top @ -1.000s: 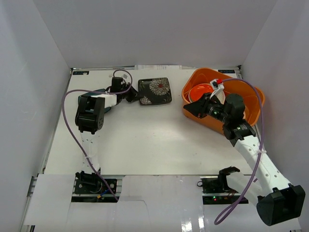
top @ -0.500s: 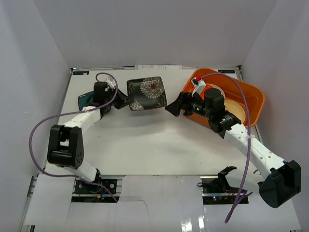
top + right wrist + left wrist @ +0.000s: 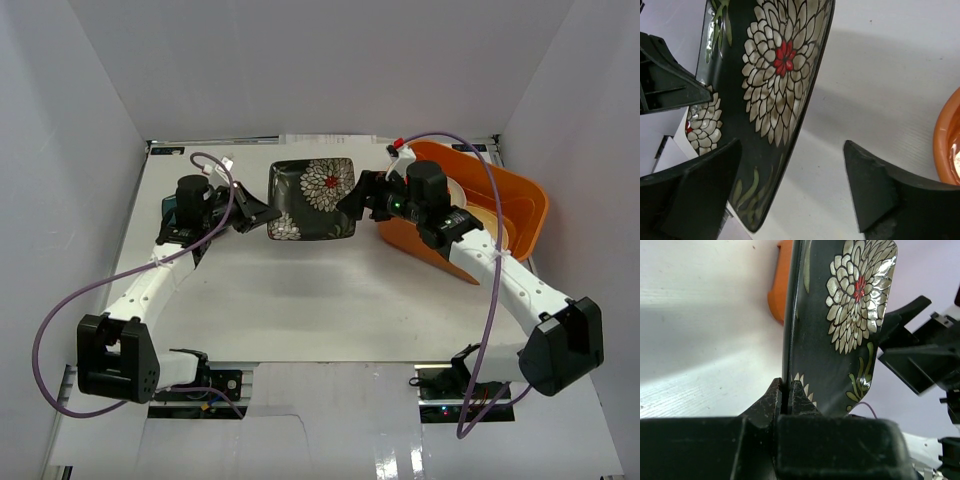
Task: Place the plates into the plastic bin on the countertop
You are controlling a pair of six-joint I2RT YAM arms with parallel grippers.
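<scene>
The black flowered plate hangs in the air between the arms, not yet in the orange bin, which already holds several dishes. A teal plate also lies on the surface. The left claw is clenched on the flowered plate's left edge, arm reaching inward. The right claw gapes wide at its right edge, apparently for a handover.
</scene>
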